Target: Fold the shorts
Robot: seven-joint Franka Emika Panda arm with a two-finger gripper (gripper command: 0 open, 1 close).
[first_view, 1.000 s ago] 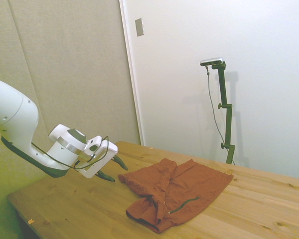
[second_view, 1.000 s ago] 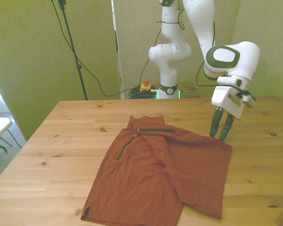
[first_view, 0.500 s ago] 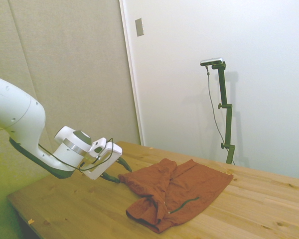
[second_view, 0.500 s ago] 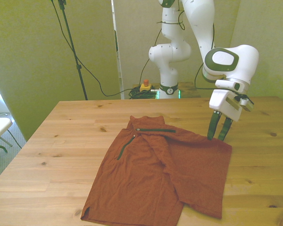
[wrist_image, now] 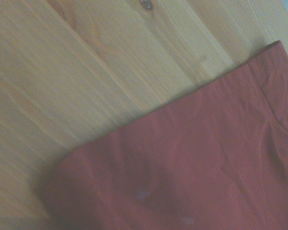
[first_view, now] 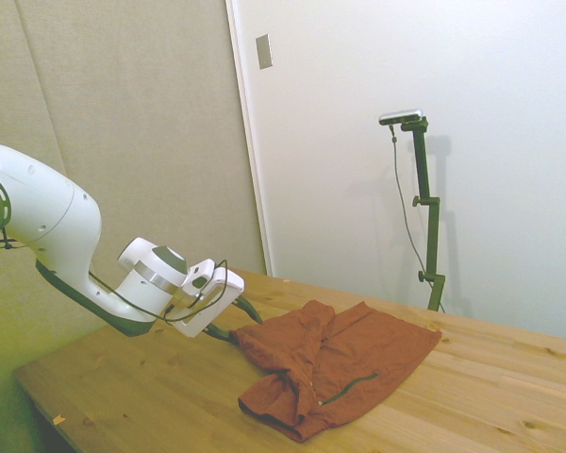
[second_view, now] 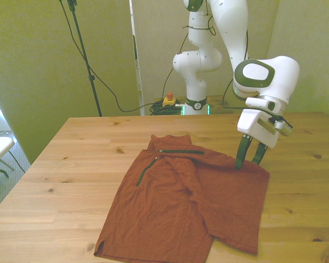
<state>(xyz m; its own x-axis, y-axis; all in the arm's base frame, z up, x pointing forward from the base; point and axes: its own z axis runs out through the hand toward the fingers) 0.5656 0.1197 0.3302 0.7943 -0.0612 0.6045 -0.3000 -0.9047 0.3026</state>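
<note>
The wooden table [second_view: 71, 164] has light planks with dark knots. The shorts [second_view: 192, 200] lie partly folded over on the table, wrinkled, near its middle.

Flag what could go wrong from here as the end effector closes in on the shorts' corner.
1. The end effector is open with its fingertips right at the hem of the shorts; it may pinch only a sliver of cloth, which could slip out in the lift.
2. The fingertips sit very low, so they might scrape the table.
3. The shorts are much wider than the end effector, so a one-corner pull may bunch them.
</note>
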